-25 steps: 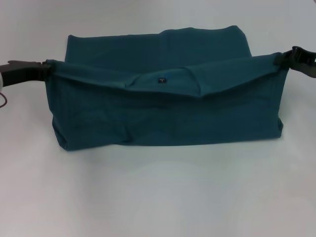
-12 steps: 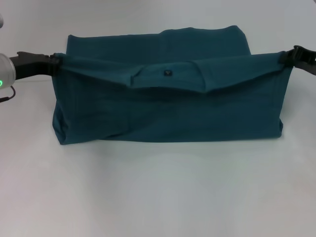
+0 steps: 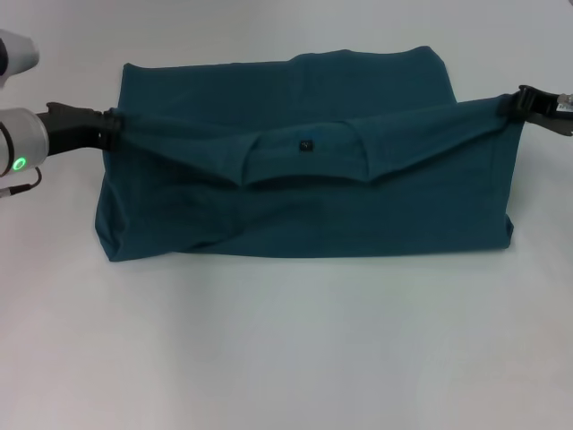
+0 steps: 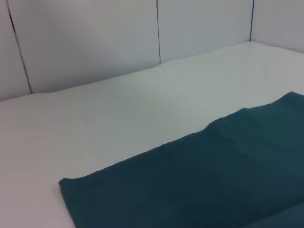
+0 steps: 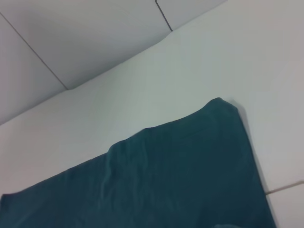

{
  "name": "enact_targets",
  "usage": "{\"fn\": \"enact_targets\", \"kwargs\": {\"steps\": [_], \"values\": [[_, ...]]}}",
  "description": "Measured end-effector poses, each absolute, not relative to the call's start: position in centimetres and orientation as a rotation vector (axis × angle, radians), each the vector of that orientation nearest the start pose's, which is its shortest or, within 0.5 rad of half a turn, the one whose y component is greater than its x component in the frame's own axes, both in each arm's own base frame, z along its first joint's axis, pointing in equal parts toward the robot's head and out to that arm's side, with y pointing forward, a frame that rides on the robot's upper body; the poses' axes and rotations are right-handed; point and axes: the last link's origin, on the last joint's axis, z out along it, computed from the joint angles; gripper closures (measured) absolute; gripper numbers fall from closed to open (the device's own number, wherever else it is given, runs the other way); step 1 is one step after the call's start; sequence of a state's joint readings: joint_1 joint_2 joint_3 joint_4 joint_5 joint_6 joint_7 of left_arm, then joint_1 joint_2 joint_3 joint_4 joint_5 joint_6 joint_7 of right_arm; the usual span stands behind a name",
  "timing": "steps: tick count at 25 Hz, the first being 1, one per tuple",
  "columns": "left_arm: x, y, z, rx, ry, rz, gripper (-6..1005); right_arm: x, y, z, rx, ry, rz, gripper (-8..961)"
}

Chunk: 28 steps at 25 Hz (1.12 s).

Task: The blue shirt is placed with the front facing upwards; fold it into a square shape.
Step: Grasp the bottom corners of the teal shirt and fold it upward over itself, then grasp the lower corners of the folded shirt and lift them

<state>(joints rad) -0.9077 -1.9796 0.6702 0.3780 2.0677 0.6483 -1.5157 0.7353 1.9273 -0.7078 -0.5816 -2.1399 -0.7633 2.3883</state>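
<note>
Shirt: the blue shirt [image 3: 304,206] lay across the middle of the frame on the white surface [image 3: 295,358], already folded to a wide band, upper edge lifted off the layer behind.
Left claw: the left claw [image 3: 106,126] sat at the left edge of the frame, clamped on the shirt's upper-left corner.
Right claw: the right claw [image 3: 524,101] sat at the upper right edge, pinched on the upper-right corner.
Lifted edge: stretched between both corners, sagging in the centre around a small dark tag [image 3: 307,143].
Wrist views: showed only flat shirt and bare surface, no fingers.
Step in hand, judged: lowering the held edge onto the shirt.
Doing it well: keep both corners level and travelling together, hold enough tension to flatten the central sag, lay edge onto edge before letting go.
Change from a second ago: left claw moved inward and slightly down in the frame, held edge carried a little lower, more arm showing at far left, centre flap opened wider; right claw barely shifted.
</note>
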Motion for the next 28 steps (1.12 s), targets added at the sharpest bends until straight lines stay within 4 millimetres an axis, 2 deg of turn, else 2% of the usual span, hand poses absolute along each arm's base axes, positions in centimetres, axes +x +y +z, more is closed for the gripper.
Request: {"fn": "enact_targets", "kwargs": {"steps": [6, 12, 17, 20, 23, 28], "values": [[-24.0, 48.9, 2.0, -2.115, -0.655, -0.212, 968, 30.1, 46.3, 8.1, -1.689, 1.451, 0.533, 926], [-23.8, 48.6, 0.3, -2.100, -0.600, -0.160, 969, 30.8, 46.4, 7.6, -1.655, 1.452, 0.506, 927], [-23.7, 48.8, 0.3, -2.074, -0.583, -0.144, 930, 30.8, 46.4, 7.6, -1.667, 1.432, 0.494, 868], [-23.8, 48.8, 0.7, -2.060, -0.581, -0.149, 906, 30.8, 46.3, 7.7, -1.684, 1.416, 0.486, 760], [-24.0, 48.7, 1.1, -2.053, -0.579, -0.156, 804, 30.7, 46.1, 8.1, -1.714, 1.393, 0.482, 652], [-25.2, 46.6, 0.8, -2.139, -0.627, -0.217, 631, 30.6, 44.5, 8.6, -1.793, 1.354, 0.490, 401]]}}
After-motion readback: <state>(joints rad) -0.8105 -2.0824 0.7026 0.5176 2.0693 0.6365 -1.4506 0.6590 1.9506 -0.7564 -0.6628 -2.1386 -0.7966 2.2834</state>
